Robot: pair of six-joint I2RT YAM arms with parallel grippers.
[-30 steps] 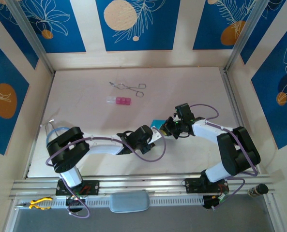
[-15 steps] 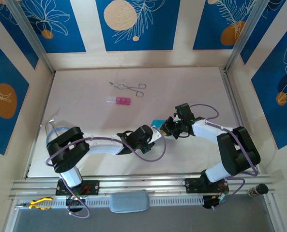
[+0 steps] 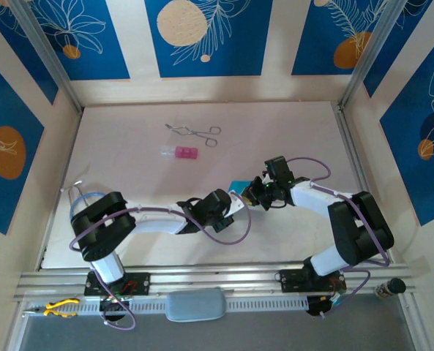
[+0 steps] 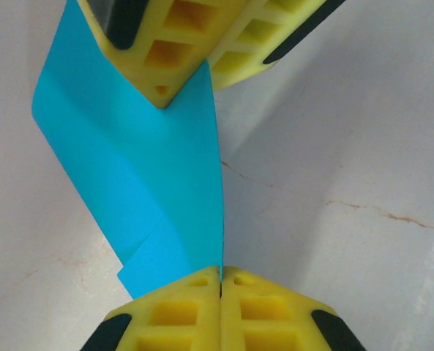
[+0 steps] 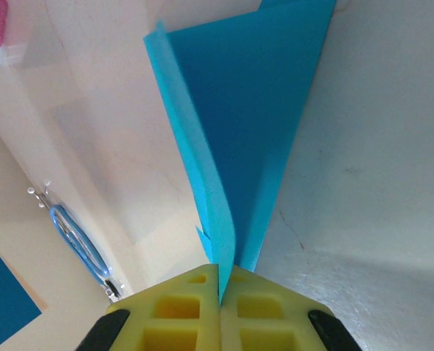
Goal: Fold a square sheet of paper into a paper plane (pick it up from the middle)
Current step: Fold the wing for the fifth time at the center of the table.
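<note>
The paper plane [image 3: 238, 186] is a folded cyan-blue wedge held off the table between both grippers, near the table's middle. My left gripper [image 3: 234, 202] is shut on its near edge; in the left wrist view the paper [image 4: 151, 183] runs up from my shut left gripper [image 4: 220, 275] to the right gripper's yellow fingers [image 4: 187, 29]. My right gripper [image 3: 252, 191] is shut on the other end. In the right wrist view the wedge [image 5: 253, 124] rises from my closed right gripper [image 5: 220, 281], its layers slightly parted.
Metal forceps [image 3: 195, 132] lie at the back of the table, with a small pink block [image 3: 180, 153] just in front of them. A blue-and-clear item [image 3: 77, 197] sits at the table's left edge. Patterned walls enclose the table.
</note>
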